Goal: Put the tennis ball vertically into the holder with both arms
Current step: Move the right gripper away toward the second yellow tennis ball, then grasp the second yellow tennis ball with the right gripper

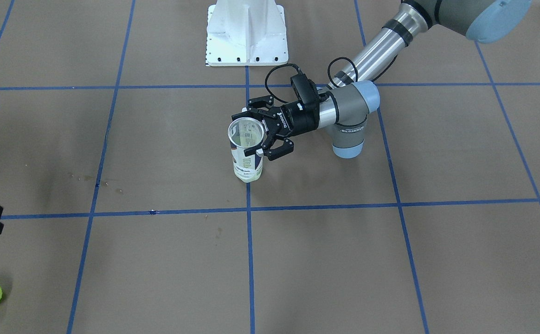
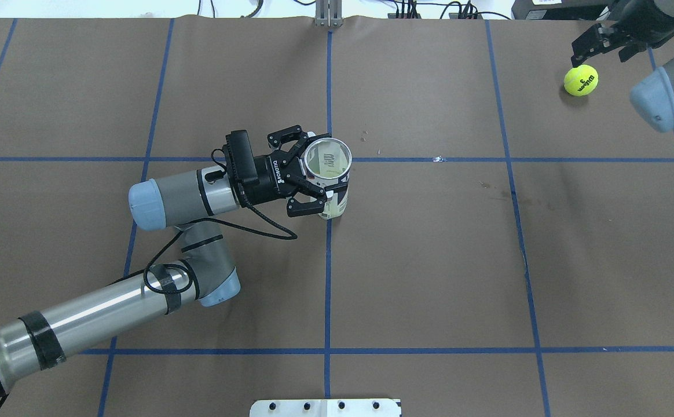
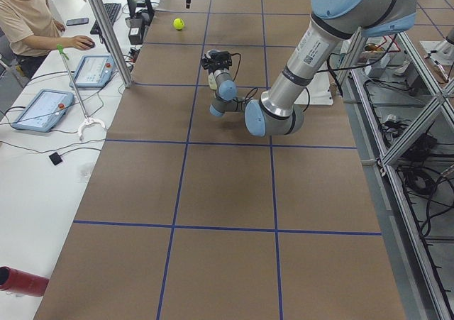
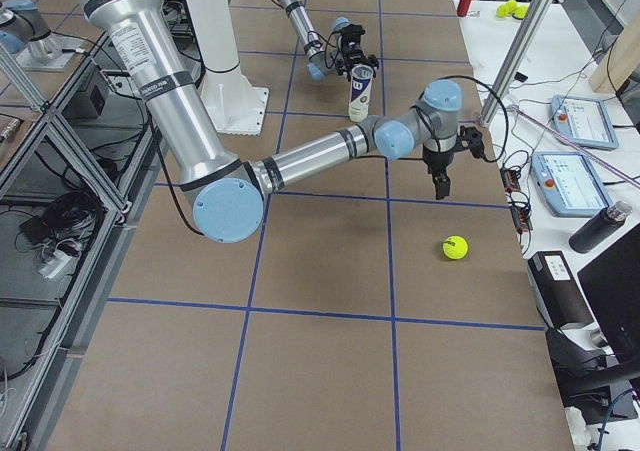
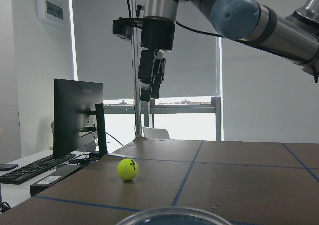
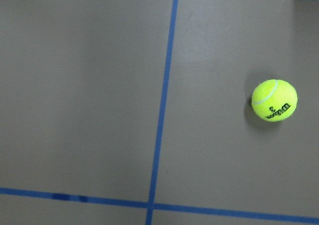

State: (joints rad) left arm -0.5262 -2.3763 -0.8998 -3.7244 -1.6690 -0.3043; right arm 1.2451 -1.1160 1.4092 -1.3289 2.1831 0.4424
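The holder (image 1: 247, 160) is a clear can with a white and navy label. It stands upright near the table's middle, mouth up, and also shows in the overhead view (image 2: 335, 200). My left gripper (image 1: 261, 127) reaches in level from the side, its fingers open around the holder's upper part. The yellow tennis ball (image 2: 581, 80) lies on the table at the far right corner, and shows in the right wrist view (image 6: 274, 100). My right gripper (image 2: 600, 52) hangs open and empty above the table, just beyond the ball.
The white pedestal base (image 1: 247, 35) stands at the robot's edge of the table. A monitor (image 5: 77, 115) and an operator (image 3: 28, 22) with tablets are off the far side. A red bottle (image 3: 21, 281) lies off the table's left end.
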